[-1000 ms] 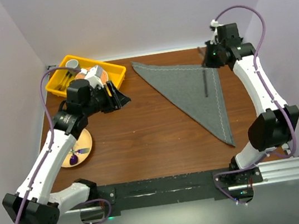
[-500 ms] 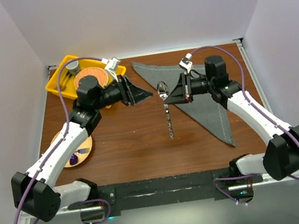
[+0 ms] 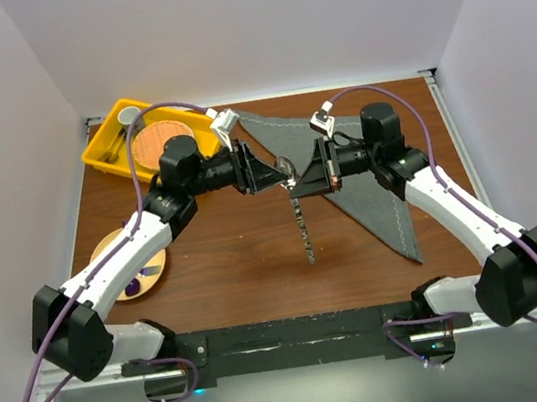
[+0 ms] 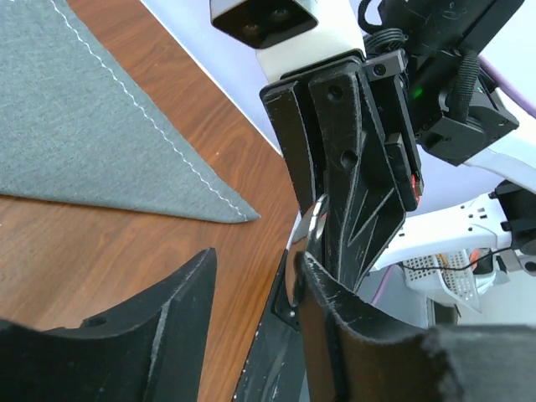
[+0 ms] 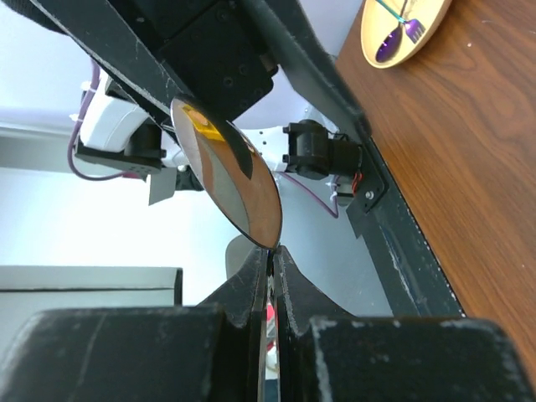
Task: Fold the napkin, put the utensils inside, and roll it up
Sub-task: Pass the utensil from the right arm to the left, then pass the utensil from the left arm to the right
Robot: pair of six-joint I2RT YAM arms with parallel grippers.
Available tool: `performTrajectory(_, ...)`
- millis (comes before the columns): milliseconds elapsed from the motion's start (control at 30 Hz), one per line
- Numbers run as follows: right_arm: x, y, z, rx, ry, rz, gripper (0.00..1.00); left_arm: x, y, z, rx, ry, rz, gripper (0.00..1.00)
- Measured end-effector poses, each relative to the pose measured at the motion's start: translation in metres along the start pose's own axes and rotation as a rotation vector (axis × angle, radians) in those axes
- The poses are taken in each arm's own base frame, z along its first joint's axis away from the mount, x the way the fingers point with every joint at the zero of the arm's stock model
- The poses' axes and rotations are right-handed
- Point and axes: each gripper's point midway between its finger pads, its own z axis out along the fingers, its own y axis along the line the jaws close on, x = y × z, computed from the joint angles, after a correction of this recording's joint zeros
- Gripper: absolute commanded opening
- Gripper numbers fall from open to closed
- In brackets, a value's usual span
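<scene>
The worktop point(image 3: 227, 258) is dark brown wood with pale lilac walls point(image 3: 252, 21) on the left, far and right sides. A black rail point(image 3: 289, 339) runs along the near edge, where both arms are bolted.

The large grey-green cloth napkin point(image 3: 379, 195) lies flat as a long triangle. Its wide end is at the far edge. Its point is near the near right corner. A pale stitched line runs along its edge point(image 4: 159, 130).

Both arms reach in over the middle of the worktop and nearly meet. The right end effector point(image 3: 316, 169) has its two black fingers pressed tight on the neck of a shiny metal spoon point(image 3: 304, 226). The right wrist camera shows the round bowl point(image 5: 230, 172) sticking out just past the fingertips point(image 5: 270, 255). From above, the long handle points toward the near edge, next to the napkin's left side.

The left end effector point(image 3: 269, 172) has its fingers partly open and holds nothing. Its tips point(image 4: 255, 268) are just beside the spoon's bowl point(image 4: 308, 239), facing the other arm's fingers. I cannot tell if they touch it.

A yellow plastic tray point(image 3: 99, 150) sits in the far left corner. It holds a round orange plate point(image 3: 160, 139) and a small grey cup point(image 3: 129, 114). A round tan wooden plate point(image 3: 119, 284) sits by the left edge, partly under the left arm. It has a little purple spoon point(image 5: 390, 40) on it.
</scene>
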Motion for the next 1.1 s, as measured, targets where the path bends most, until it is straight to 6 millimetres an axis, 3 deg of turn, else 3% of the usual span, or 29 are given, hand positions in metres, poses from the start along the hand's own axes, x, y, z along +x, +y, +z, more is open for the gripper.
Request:
performTrajectory(33,0.001,-0.001,0.0,0.003,0.001,0.005,0.0,0.001,0.001,0.001,0.001,0.004,-0.003,0.26)
performTrajectory(100,0.0,-0.002,0.001,0.009,-0.002,0.01,0.04,-0.001,0.0,0.001,0.005,0.003,-0.002,0.11)
performTrajectory(133,0.0,-0.004,0.001,0.014,-0.003,0.011,0.29,-0.002,-0.003,0.002,0.009,0.001,0.001,0.06)
performTrajectory(167,0.001,-0.005,0.001,0.023,-0.003,0.013,0.36,-0.003,-0.005,0.002,0.011,-0.002,0.005,0.01)
performTrajectory(367,-0.014,-0.013,-0.003,0.248,-0.037,-0.086,0.67,-0.018,0.023,-0.001,-0.184,-0.076,-0.065,0.0)
performTrajectory(500,-0.027,-0.016,-0.013,0.458,-0.093,-0.234,0.66,-0.021,0.041,-0.012,-0.323,-0.121,-0.119,0.0)
performTrajectory(600,-0.024,-0.016,-0.012,0.569,-0.087,-0.323,0.63,-0.027,0.045,-0.018,-0.388,-0.138,-0.134,0.0)
performTrajectory(767,-0.007,-0.015,0.001,0.721,-0.017,-0.478,0.6,-0.041,0.044,-0.025,-0.445,-0.172,-0.151,0.0)
performTrajectory(867,-0.007,-0.016,0.013,0.797,0.009,-0.55,0.57,-0.042,0.043,-0.028,-0.467,-0.171,-0.168,0.0)
performTrajectory(1100,-0.012,-0.03,0.025,0.935,0.039,-0.627,0.36,-0.041,0.043,-0.032,-0.498,-0.155,-0.183,0.0)
